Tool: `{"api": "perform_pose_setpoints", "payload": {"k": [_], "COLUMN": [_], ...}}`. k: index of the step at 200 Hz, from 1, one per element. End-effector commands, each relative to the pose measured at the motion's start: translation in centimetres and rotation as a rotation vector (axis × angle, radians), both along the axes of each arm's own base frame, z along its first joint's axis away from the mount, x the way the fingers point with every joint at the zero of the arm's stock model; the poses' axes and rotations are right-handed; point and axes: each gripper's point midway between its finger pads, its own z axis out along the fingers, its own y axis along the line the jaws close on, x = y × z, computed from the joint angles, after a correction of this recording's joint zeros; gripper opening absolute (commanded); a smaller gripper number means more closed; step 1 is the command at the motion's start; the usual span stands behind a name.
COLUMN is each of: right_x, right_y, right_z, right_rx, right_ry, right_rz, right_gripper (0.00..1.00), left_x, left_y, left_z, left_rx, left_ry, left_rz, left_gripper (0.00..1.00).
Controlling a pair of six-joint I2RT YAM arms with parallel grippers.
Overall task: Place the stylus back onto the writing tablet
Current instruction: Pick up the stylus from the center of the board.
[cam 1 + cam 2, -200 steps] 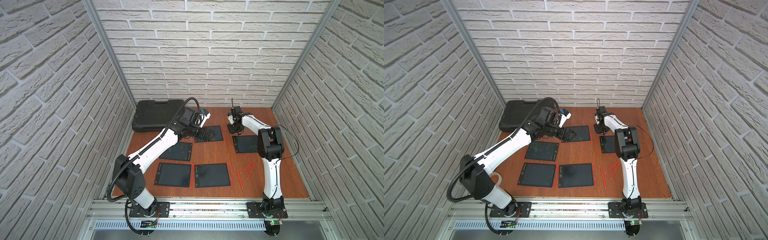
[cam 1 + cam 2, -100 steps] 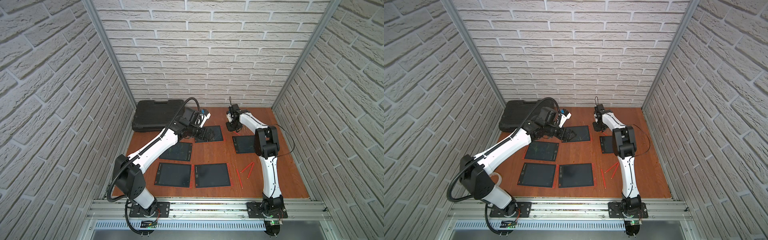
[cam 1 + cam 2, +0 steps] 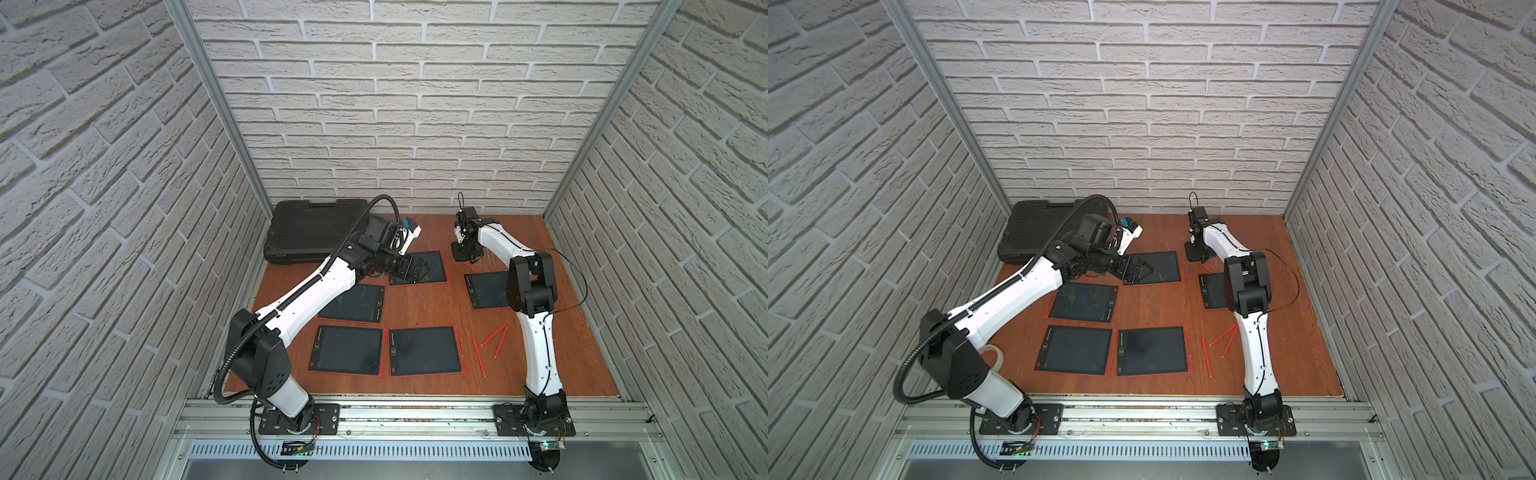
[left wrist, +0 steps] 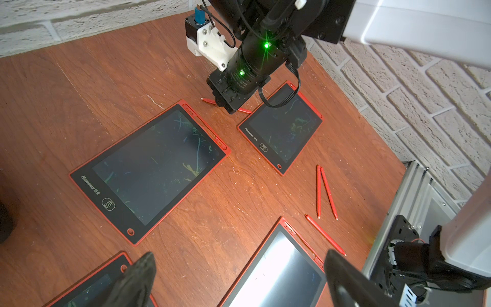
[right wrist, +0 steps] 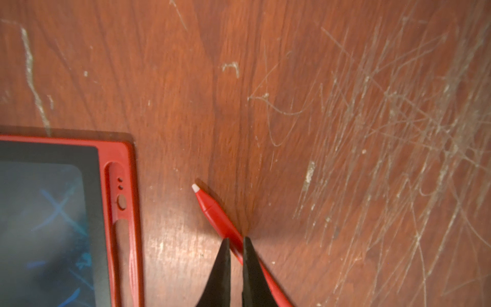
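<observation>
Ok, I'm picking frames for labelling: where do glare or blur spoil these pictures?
Left wrist view: white glare washes out a red-framed writing tablet, and a green status light flares into a star. Right wrist view: the black right end effector is soft-edged, the slim red plastic stylus sharper. Both top views: even light, white brick walls sharp throughout.

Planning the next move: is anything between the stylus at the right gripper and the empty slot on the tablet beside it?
Nothing visible. The right gripper is just over the stylus, and only bare table lies between it and the empty slot of the tablet.
</observation>
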Motion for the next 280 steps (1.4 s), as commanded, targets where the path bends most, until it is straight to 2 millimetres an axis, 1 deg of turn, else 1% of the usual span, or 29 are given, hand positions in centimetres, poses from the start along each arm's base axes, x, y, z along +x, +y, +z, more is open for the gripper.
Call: {"api": "perform_pose_setpoints", "payload": {"k": [1, 29, 58, 78, 109, 152, 177, 201, 236, 265, 280], "right_x": [-0.1, 0.2, 0.2, -0.2, -1.0, -1.5, -2.0, -2.2, -1.8, -1.4, -1.5], "right_y": [0.8, 1.3, 1.3, 0.8, -0.3, -1.7, -2.0, -1.7, -0.9, -0.1, 0.2], "right_z": [-0.2, 0.0, 0.6, 1.0, 1.0, 1.1, 0.6, 0.0, -0.4, -0.5, -0.8], "right_rx": [0.034, 0.061, 0.046, 0.003, -0.069, -0.072, -0.075, -0.046, 0.01, 0.058, 0.068], "right_ry": [0.013, 0.0, -0.006, -0.007, 0.014, 0.018, 0.041, 0.058, 0.048, 0.04, 0.045], "right_rz": [-0.051, -0.059, 0.004, 0.055, 0.103, 0.079, 0.068, 0.049, -0.014, -0.057, -0.063], "right_gripper": [0.1, 0.11, 0.17, 0.21, 0.21, 0.21, 0.21, 0.17, 0.11, 0.1, 0.1], "left_x": [-0.3, -0.4, -0.4, -0.4, -0.4, -0.4, -0.5, -0.5, -0.5, -0.4, -0.4], "left_y": [-0.1, -0.1, -0.1, 0.0, -0.2, -0.1, -0.1, 0.0, 0.0, 0.0, 0.0], "left_z": [1.6, 1.6, 1.7, 1.8, 1.8, 1.9, 2.1, 2.1, 2.0, 2.0, 2.0], "left_rx": [-0.031, -0.031, -0.032, -0.033, -0.035, -0.037, -0.037, -0.039, -0.038, -0.035, -0.036], "left_ry": [-0.035, -0.034, -0.037, -0.04, -0.036, -0.038, -0.043, -0.045, -0.042, -0.043, -0.043], "left_rz": [-0.014, -0.012, -0.013, -0.011, -0.015, -0.014, -0.013, -0.013, -0.013, -0.012, -0.012], "left_gripper": [0.98, 0.98, 0.98, 0.98, 0.98, 0.98, 0.98, 0.98, 0.98, 0.98, 0.98]}}
